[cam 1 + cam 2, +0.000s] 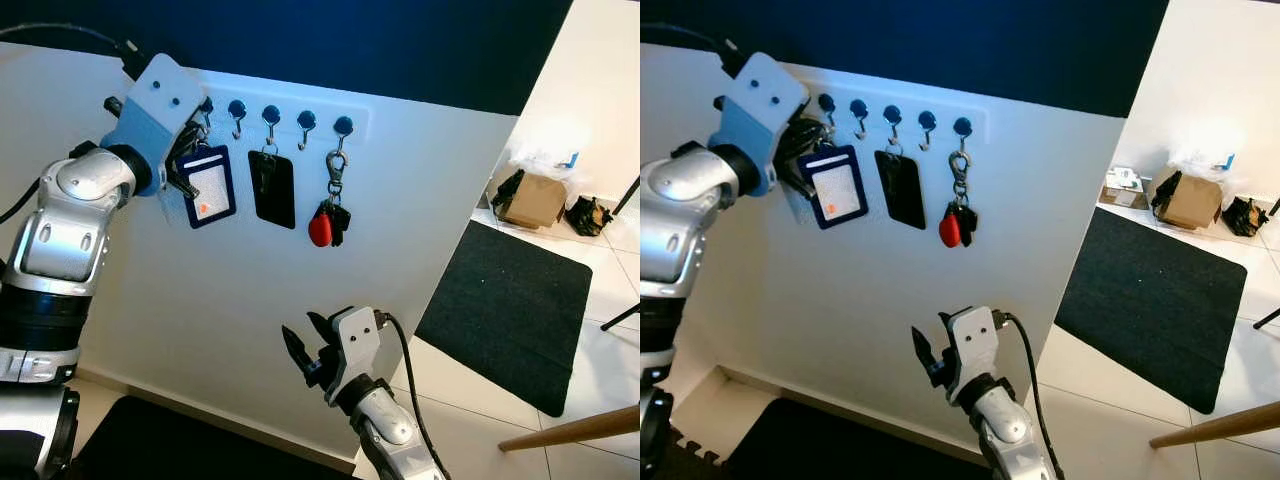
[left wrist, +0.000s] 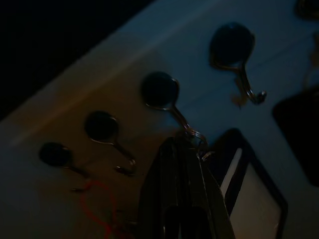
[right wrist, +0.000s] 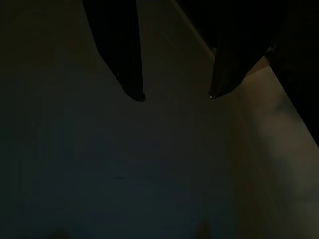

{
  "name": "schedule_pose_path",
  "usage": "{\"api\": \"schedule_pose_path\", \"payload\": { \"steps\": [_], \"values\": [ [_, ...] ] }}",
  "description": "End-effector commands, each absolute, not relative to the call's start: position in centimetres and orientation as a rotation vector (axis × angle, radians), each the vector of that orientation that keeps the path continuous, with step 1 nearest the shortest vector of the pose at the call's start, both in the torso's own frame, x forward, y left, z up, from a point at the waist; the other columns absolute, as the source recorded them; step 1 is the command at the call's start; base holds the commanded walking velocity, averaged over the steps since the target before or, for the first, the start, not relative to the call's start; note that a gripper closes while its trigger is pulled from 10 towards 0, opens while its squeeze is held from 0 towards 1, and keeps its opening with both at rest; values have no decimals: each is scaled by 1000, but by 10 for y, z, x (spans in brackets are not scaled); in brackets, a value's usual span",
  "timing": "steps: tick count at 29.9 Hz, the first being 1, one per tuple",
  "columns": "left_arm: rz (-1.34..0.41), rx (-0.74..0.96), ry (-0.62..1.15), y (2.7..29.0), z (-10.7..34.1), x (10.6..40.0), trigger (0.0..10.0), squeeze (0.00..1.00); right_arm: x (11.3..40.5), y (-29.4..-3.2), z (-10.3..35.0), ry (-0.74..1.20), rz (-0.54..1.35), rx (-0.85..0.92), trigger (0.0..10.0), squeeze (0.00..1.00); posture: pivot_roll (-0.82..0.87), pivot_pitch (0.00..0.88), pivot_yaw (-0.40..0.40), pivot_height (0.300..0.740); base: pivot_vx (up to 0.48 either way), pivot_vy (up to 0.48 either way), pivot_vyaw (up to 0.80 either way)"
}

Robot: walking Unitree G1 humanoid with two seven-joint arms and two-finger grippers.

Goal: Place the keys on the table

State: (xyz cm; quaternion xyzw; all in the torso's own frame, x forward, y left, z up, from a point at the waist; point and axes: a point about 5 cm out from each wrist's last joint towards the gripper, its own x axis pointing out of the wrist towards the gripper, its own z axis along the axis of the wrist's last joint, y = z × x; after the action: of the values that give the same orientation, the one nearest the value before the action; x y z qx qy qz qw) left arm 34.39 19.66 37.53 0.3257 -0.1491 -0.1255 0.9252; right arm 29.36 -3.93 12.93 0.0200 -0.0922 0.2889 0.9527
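Keys with red fob point(image 1: 326, 222) hang from the rightmost hook point(image 1: 342, 128) of the wall rack, untouched. Left claw point(image 2: 185, 149) sits pinched together at the ring of the blue badge holder point(image 1: 207, 186), four hooks over. Right claw point(image 3: 174, 94) hangs low, fingers spread wide, holding nothing.

Left arm point(image 1: 70, 215) raised, elbow bent, forearm climbing toward 1 o'clock in my head view. Left gripper point(image 1: 188, 150) up at 10 o'clock of frame, fingers pressed together, tips pointing toward 3 o'clock. In left wrist view I see both black fingers point(image 2: 182, 199) closed side by side, no gap between them. Right arm point(image 1: 390, 430) low at 6 o'clock, wrist tilted up. Right gripper point(image 1: 308, 350) aims toward 10 o'clock, fingers spread apart; right wrist view shows two separate tips point(image 3: 132, 89), nothing between.
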Motion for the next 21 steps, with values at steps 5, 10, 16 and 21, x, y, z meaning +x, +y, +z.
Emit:
{"api": "schedule_pose_path", "payload": {
  "steps": [5, 10, 16, 21],
  "values": [
    [-290, 670, -306, 188, 374, 349, 10000, 0, 290, -38, 125, -171, 577, 66, 10000, 0, 257, 176, -15, 740, 0, 0, 0],
    [-281, 662, -328, 188, 378, 347, 10000, 0, 290, -38, 125, -171, 575, 66, 10000, 0, 262, 176, -19, 740, 0, 0, 0],
    [-248, 650, -356, 191, 387, 345, 10000, 0, 290, -37, 125, -170, 578, 67, 10000, 0, 266, 175, -22, 740, 0, 0, 0],
    [-198, 654, -358, 202, 391, 340, 10000, 0, 290, -36, 126, -173, 582, 67, 10000, 0, 265, 175, -22, 740, 0, 0, 0]
  ]
}}
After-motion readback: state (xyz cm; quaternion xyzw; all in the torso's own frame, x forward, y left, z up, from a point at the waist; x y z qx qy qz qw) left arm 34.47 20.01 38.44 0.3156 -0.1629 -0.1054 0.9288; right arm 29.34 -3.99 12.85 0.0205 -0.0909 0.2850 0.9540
